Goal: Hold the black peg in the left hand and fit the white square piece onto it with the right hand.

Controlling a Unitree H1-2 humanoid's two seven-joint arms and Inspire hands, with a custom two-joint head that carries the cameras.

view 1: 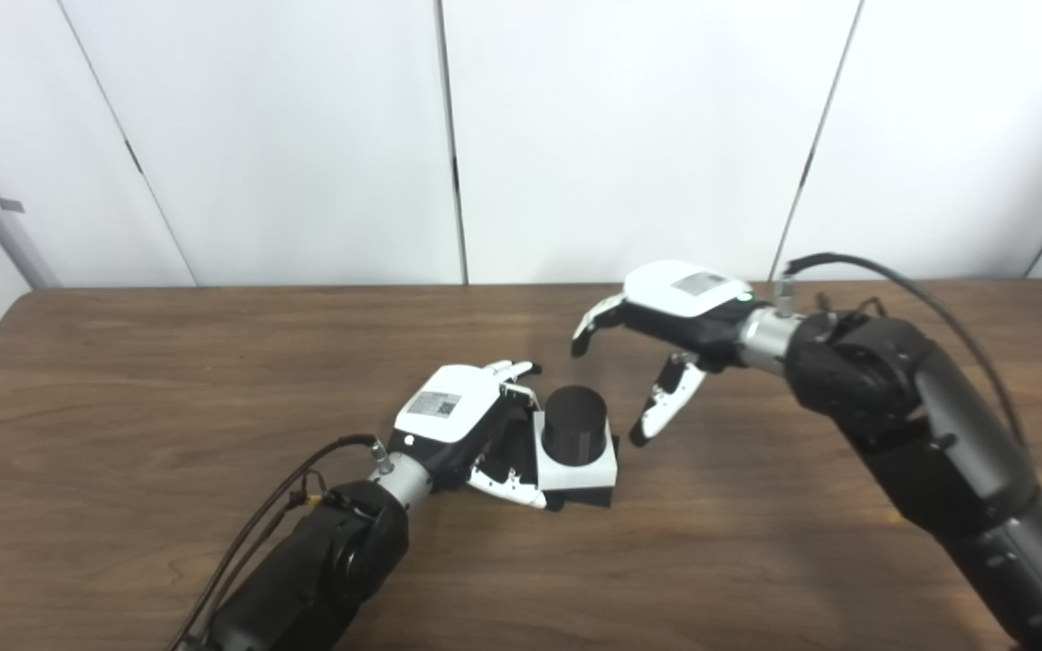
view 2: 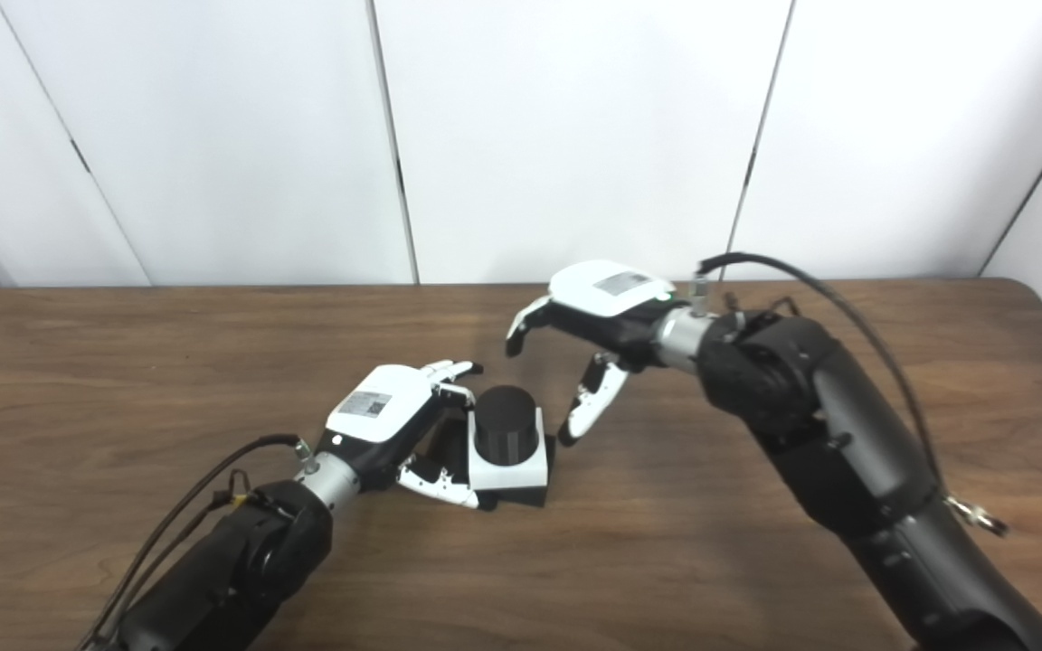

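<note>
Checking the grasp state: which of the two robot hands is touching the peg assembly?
The left robot hand: its fingers wrap the black base under the white square piece seated around the black peg. The right robot hand hangs open, apart from it.

A dark brown wooden table (view 1: 168,380) fills the lower scene, its far edge against a white wall. Near its middle a black base rests on the wood, with a white square piece (view 1: 586,466) and a black peg (view 1: 574,422) on it.

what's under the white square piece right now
A black base shows beneath the white square piece, with the black peg rising through it. The base's underside and the table below are hidden.
</note>
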